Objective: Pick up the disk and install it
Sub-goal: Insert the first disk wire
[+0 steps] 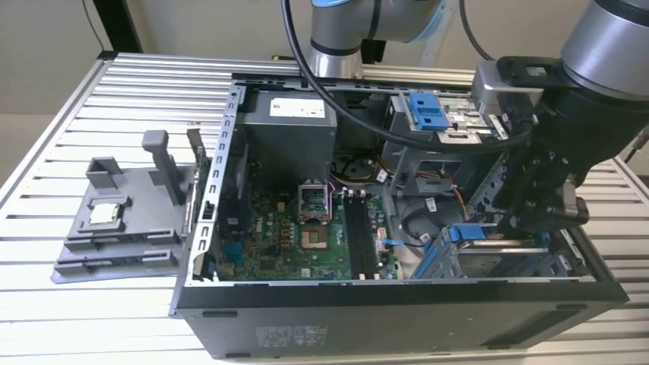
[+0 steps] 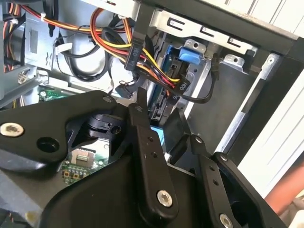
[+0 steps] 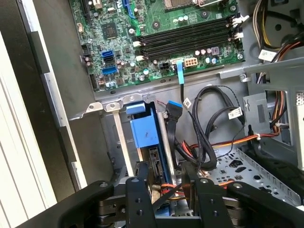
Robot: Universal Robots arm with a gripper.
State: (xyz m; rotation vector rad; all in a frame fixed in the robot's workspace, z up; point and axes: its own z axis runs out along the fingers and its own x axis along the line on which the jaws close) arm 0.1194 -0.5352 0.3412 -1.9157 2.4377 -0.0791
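Gripper is down in the drive cage, at the near corner of the case on the exterior view's right. Fingers are opened wider than the disk's thickness and are not closed on the faces of the disk. I judge it not held, though contact is partly hidden. Disk stands on edge in the cage slot, blue bracket end toward the motherboard, seemingly close to seated. To do well: keep it parallel to the rails and press straight, no twist. Hazards: black cables just beside the slot and an orange-yellow wire bundle near the fingers; either could snag. Spare blue tab sits on the far side. Chip is on the tray, well apart on the exterior view's left.
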